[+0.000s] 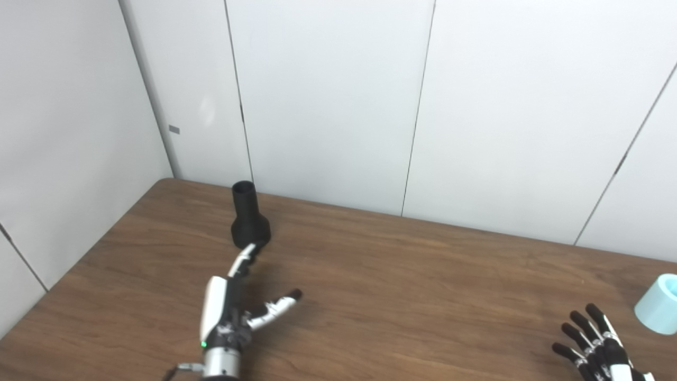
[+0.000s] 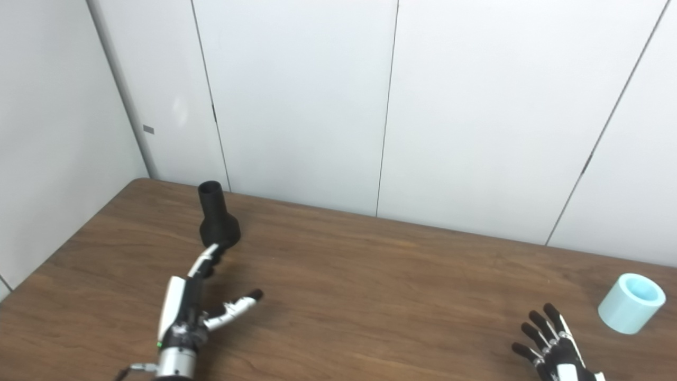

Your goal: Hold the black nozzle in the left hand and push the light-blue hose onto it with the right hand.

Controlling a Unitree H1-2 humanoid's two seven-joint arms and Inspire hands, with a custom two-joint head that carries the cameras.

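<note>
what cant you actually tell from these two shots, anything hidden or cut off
- Light-blue hose: the left eye view's right edge clips it; its far end faces away in both views.
- Right hand: wrist and palm run off the bottom edge in both views.
- Left hand and black nozzle: one fingertip overlaps the nozzle's base, so real contact cannot be told.
- Nozzle's bore: too dark to see inside.

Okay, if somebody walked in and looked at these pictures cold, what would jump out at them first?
Probably the black nozzle, standing upright near the far left corner of the wooden table, with the open left hand stretched toward its base. Next, the light-blue hose, a short pale piece lying near the table's right edge. The right hand waits just in front of it, fingers spread and holding nothing.
</note>
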